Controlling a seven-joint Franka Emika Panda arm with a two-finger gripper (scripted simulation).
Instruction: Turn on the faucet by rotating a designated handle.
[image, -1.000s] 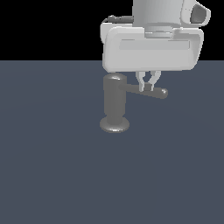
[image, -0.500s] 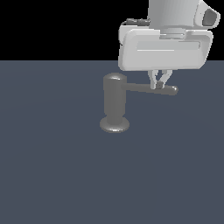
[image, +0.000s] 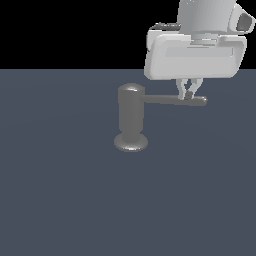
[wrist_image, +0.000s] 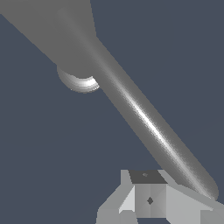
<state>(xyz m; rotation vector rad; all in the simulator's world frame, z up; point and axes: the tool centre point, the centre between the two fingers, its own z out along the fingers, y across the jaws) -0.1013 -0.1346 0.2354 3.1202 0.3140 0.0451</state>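
The faucet is a dull-grey upright cylinder with a domed top and a flared base, standing on the dark floor. Its handle, a thin grey rod, sticks out sideways toward the exterior view's right. My gripper hangs over the rod's outer end with its fingers drawn together, tips touching the rod near its rounded tip. In the wrist view the handle runs diagonally past the closed fingers, beside them, not between them. The faucet body and its base show behind.
The dark grey floor spreads flat all around the faucet. The white hand and wrist of the arm hang above the handle's outer end. Nothing else stands in view.
My gripper has travelled toward the exterior view's right. The handle has swung with it and now reaches farther right, showing more of its length.
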